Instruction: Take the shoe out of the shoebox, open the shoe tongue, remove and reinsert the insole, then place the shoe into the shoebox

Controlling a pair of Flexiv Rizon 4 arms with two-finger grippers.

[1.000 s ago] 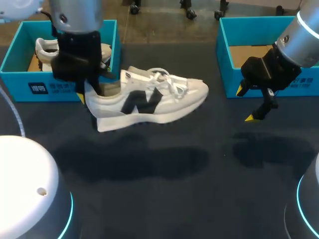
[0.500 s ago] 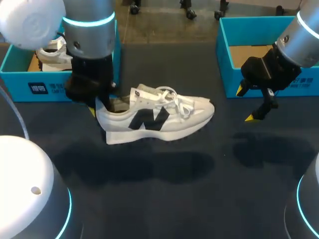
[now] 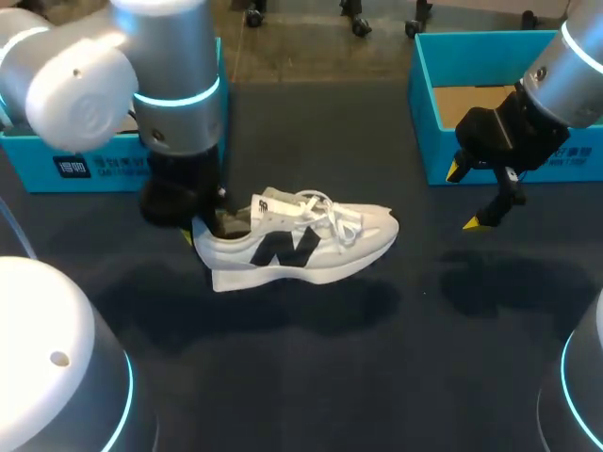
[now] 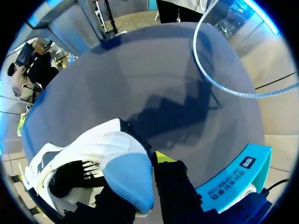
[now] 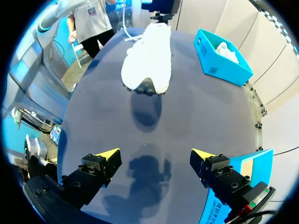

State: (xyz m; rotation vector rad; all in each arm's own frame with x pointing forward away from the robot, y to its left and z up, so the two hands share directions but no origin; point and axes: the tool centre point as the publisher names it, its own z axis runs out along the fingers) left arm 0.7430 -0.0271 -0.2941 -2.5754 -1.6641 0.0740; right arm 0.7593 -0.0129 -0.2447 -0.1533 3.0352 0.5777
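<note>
A white sneaker (image 3: 311, 247) with a dark logo hangs low over the dark table, its toe toward the right. My left gripper (image 3: 203, 231) is shut on its heel collar. In the left wrist view the heel (image 4: 124, 170) sits in the gripper (image 4: 140, 179), with one yellow tip (image 4: 162, 157) showing outside it. Behind my left arm stands the left blue shoebox (image 3: 89, 165). My right gripper (image 3: 464, 196) hangs open and empty in front of the right blue shoebox (image 3: 429, 113). From the right wrist, the sneaker (image 5: 149, 56) lies well ahead of the open gripper (image 5: 155, 156).
The right shoebox shows a bare cardboard floor (image 3: 466, 99). The left shoebox (image 5: 222, 60) holds something white (image 5: 225, 48). The two boxes stand at the table's back corners, and the sneaker casts a shadow (image 3: 283, 301) on the dark tabletop.
My left arm has carried the sneaker forward, down and a little right, away from the left shoebox. The right arm has not moved.
</note>
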